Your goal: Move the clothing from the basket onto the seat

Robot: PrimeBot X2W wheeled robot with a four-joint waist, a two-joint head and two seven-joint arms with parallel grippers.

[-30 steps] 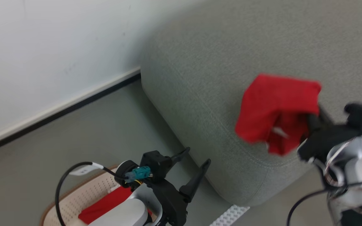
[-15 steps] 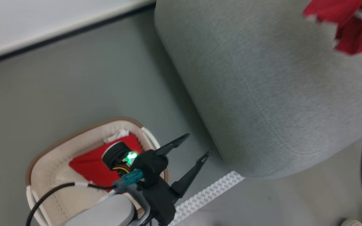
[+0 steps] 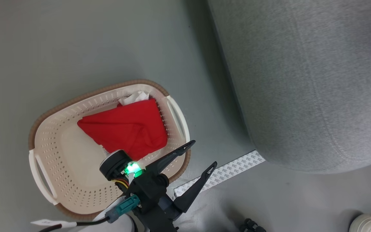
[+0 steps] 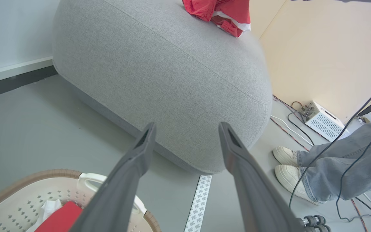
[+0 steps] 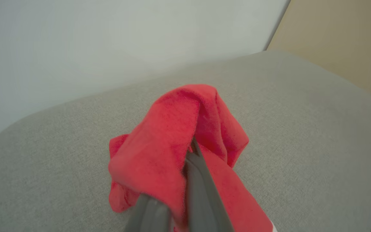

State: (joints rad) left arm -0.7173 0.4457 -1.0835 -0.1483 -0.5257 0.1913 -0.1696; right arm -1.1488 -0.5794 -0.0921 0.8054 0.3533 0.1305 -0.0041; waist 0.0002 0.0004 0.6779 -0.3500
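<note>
The right pincer (image 5: 192, 145) is pressed together on a soft bright red garment (image 5: 169, 145), holding it over the large light grey upholstered seat (image 5: 301, 129). Whether the cloth's lower folds touch the cushion is hard to say from the right wrist view. A second, folded red garment (image 3: 127, 129) lies in the cream-white perforated plastic laundry basket (image 3: 50, 135) with a brown rim, which stands on the floor beside the seat. The left pincer (image 3: 204, 153) hangs spread and empty above the basket's seat-side rim, fingers aimed toward the seat. The folded garment lies just behind and below those fingers, its long axis running across the basket. The left arm is plainly the nearer. I judge it must tip down and draw back to reach.
</note>
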